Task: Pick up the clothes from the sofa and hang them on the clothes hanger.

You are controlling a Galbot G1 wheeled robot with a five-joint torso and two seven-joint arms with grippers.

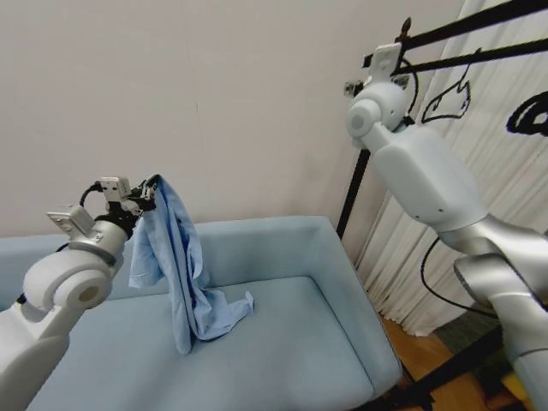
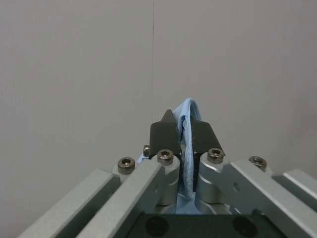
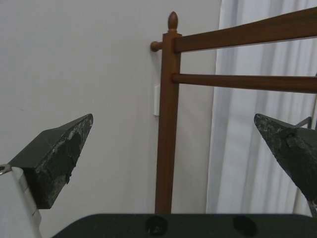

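Here the left gripper (image 1: 144,195) hangs above the left part of the pale blue sofa (image 1: 291,351), in front of the bare wall (image 1: 240,94). In the left wrist view its two dark fingers (image 2: 166,135) are clenched on a fold of the light blue garment (image 1: 175,265), and the pinched edge pokes up between their tips. From that grip the garment drapes straight down in a long bunch. Its lower end seems to lie on the sofa seat, though the head view leaves that contact unclear.

The right gripper (image 1: 390,62) is held high on the right, close to the upper bars of the clothes rack (image 1: 467,30), which stands beside the sofa's right arm and in front of a white curtain (image 1: 479,163). In the right wrist view its fingers (image 3: 54,153) are spread wide and grasp nothing. The rack's wooden post and its two horizontal rails (image 3: 247,82) stand framed between them, some way beyond the tips.
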